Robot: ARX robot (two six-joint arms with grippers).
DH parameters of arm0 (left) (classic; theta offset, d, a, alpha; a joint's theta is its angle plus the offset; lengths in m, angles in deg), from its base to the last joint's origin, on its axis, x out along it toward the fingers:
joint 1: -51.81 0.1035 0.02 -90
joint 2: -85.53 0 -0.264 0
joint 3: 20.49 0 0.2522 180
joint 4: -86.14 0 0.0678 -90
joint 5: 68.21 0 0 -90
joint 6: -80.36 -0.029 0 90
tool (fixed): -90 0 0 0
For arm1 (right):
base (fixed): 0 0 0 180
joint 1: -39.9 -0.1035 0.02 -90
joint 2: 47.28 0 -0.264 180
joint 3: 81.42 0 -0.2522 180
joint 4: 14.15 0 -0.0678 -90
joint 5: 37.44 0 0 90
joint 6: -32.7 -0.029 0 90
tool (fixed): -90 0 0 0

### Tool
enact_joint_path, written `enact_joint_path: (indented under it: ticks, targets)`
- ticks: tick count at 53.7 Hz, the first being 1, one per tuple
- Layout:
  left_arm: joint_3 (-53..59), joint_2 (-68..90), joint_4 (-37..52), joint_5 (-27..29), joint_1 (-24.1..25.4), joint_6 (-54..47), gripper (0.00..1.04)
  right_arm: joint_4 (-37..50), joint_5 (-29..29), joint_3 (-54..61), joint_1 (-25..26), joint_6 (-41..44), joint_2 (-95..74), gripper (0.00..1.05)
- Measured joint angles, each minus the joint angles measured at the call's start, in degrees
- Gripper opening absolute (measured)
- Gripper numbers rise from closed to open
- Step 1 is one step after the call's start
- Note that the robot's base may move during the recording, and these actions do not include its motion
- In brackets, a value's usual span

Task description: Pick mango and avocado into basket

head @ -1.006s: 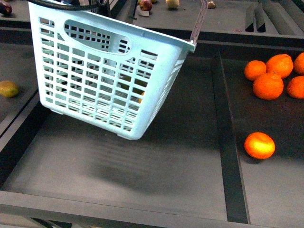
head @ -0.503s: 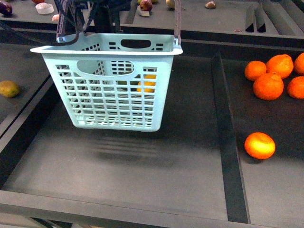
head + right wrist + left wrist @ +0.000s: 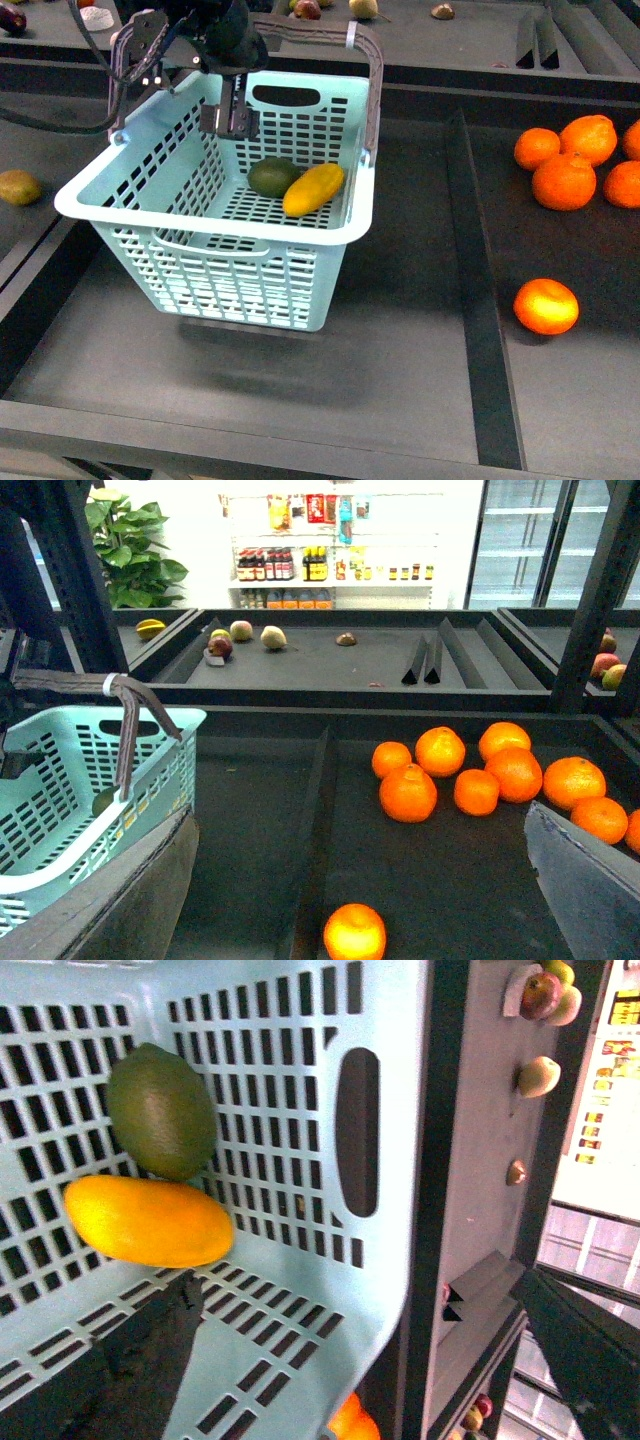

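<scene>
Left gripper (image 3: pixel 228 120) inside basket (image 3: pixel 200 290), jaw state unclear; avocado (image 3: pixel 272 177) and mango (image 3: pixel 313 189) touching just below it; right gripper (image 3: pixel 360 880) wide, well apart, empty; basket tilted, seemingly hung on arm; risk: swing spills fruit.

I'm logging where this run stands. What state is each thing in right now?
basket: tilted, appears lifted off the shelf by the left arm.
handle: raised.
mango: lying inside the basket, against the avocado.
avocado: lying inside the basket.
left pincer: inside the basket; grip unclear.
right pincer: open, empty.
</scene>
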Motion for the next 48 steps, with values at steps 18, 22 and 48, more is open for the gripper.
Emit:
enact_joint_path:
  ticks: [18,22,48]
  targets:
    - [18.6,-11.6,4.6,-1.3,2.2,-0.2,0.97,0.0,0.0,0.0,0.0,0.0,0.0,0.97]
    - [22.0,-15.8,5.5,-1.3,3.1,-0.3,0.97,0.0,0.0,0.0,0.0,0.0,0.0,0.97]
    - [22.2,-24.9,7.0,-4.6,4.3,-0.8,0.97,0.0,0.0,0.0,0.0,0.0,0.0,0.97]
